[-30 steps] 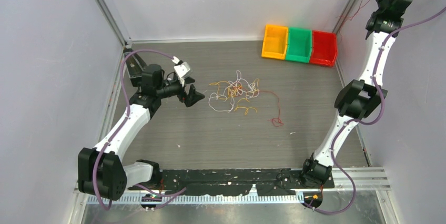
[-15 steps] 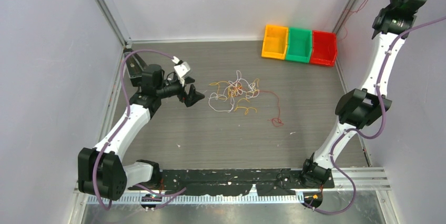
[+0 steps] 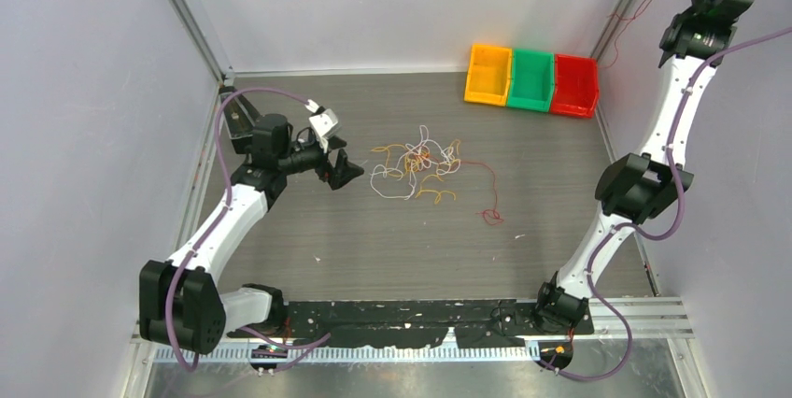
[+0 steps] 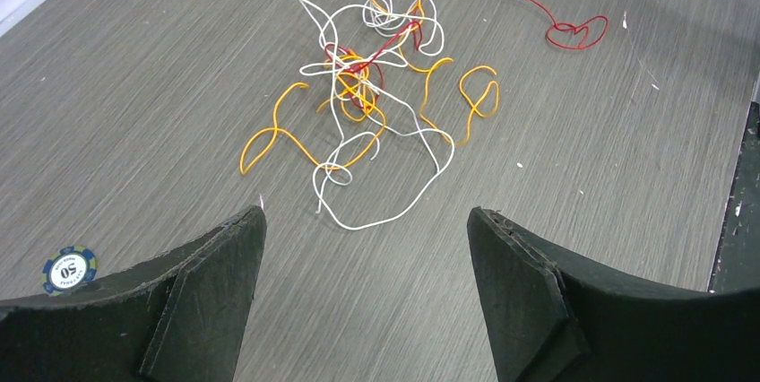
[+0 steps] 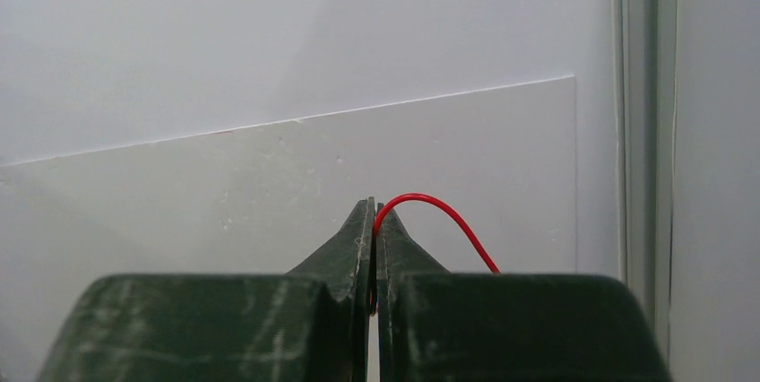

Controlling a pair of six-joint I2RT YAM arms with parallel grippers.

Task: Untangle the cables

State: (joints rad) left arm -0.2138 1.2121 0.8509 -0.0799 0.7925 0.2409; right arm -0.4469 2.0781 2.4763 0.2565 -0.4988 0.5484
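Observation:
The cables [image 3: 416, 169] lie in a loose tangle of white, yellow-orange and red wire at the middle of the table. One red strand trails off to a small curl [image 3: 490, 217]. My left gripper [image 3: 341, 172] stands open just left of the tangle. In the left wrist view the tangle [image 4: 376, 77] lies ahead of the open left gripper [image 4: 367, 213], apart from both fingers. My right arm is raised high at the back right corner. There my right gripper [image 5: 375, 207] is shut on a thin red cable [image 5: 453, 212] that arcs out to the right.
Orange [image 3: 487, 73], green [image 3: 530, 80] and red [image 3: 573, 85] bins stand in a row at the back right. A small poker chip [image 4: 70, 270] lies on the table by my left finger. Walls enclose the table on three sides.
The right arm rose a little further toward the top right corner with the red cable, and is still moving. The left arm and the tangle have not moved.

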